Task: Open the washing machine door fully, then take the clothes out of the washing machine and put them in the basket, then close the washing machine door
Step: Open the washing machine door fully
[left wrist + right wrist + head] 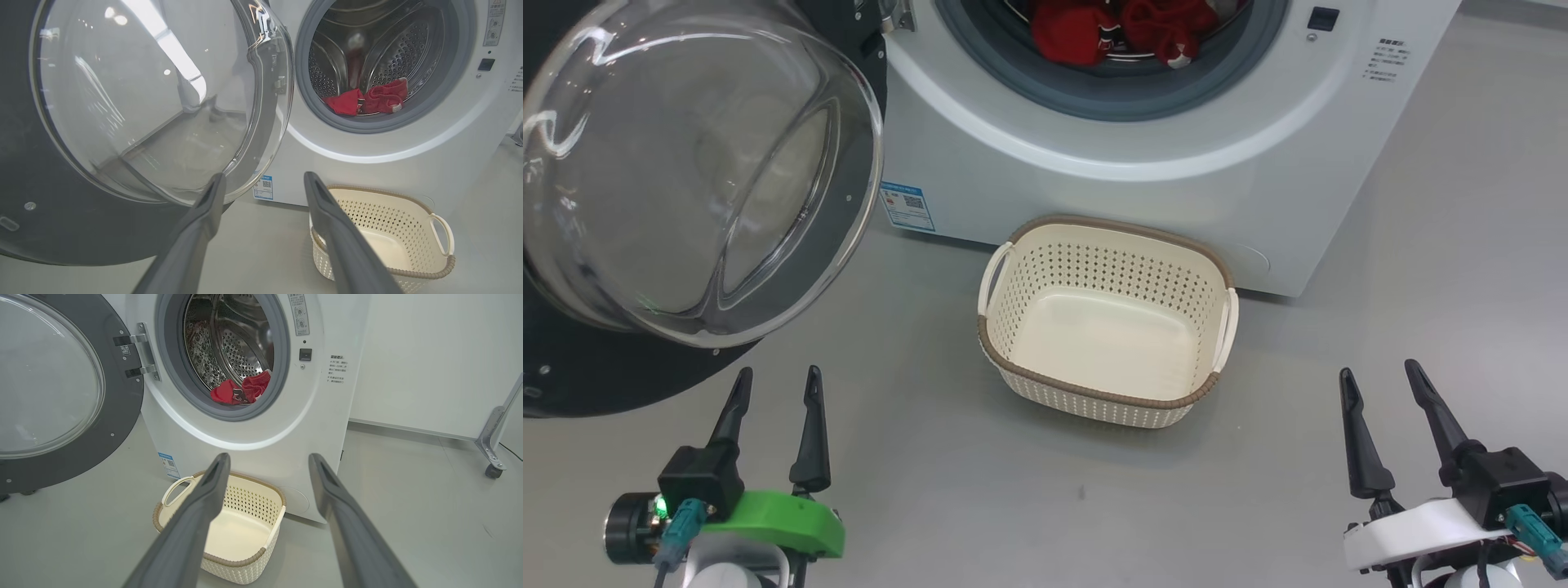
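Grey floor (915,474), empty basket (1107,224), clothes (1078,33) in washing machine (1094,188), left end effector (778,371) and right end effector (1379,367) spread.

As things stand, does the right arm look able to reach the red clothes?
Probably yes. The washing machine door stands swung wide, nothing blocks the drum, and the red clothes lie near its front lip. The right claw is open and empty; the basket sits lower.
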### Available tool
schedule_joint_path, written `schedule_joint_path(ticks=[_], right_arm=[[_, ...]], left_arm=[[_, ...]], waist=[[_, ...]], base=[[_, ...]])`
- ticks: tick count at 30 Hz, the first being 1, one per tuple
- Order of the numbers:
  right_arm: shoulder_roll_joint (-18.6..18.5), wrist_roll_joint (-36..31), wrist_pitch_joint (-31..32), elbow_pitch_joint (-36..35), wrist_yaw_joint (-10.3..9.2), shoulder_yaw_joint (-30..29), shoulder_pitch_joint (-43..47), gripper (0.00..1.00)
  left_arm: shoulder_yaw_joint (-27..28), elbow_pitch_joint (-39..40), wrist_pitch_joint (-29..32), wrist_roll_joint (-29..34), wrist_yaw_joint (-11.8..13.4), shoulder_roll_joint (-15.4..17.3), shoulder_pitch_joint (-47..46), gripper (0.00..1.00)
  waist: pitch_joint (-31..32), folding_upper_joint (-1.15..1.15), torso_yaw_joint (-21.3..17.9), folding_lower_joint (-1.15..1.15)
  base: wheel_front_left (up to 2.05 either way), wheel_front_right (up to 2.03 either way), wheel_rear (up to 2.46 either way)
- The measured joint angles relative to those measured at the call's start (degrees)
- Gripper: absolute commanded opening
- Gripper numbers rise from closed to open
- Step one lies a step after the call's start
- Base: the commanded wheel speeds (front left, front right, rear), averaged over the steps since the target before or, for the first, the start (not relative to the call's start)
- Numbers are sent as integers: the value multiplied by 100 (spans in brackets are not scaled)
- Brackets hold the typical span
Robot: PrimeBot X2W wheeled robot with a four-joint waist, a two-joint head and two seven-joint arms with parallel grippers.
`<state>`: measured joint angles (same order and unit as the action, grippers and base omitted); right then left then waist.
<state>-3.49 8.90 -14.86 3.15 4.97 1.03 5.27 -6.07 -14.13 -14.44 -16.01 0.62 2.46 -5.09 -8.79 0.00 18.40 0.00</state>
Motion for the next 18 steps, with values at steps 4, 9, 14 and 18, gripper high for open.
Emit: schedule_joint_path(ticks=[4, 9, 14, 18], right_arm=[[9, 0, 0, -1, -1, 32, 2, 100], [29, -55, 0, -8, -1, 129, 2, 100], [33, -55, 0, -42, -8, 175, 2, 100], [62, -54, 0, -65, -10, 213, 3, 100]], left_arm=[[-47, 29, 0, 44, -1, 2, 49, 100], [-79, 75, 0, 47, -26, 3, 113, 100], [-111, 145, 0, 47, -26, 3, 204, 100], [-123, 177, 0, 48, -25, 4, 218, 100]], waist=[[23, 0, -150, 0], [49, 0, -439, 0], [75, 0, -772, 0], [92, 0, -1058, 0]], base=[[0, 0, 0], [0, 0, 0], [0, 0, 0], [0, 0, 0]])
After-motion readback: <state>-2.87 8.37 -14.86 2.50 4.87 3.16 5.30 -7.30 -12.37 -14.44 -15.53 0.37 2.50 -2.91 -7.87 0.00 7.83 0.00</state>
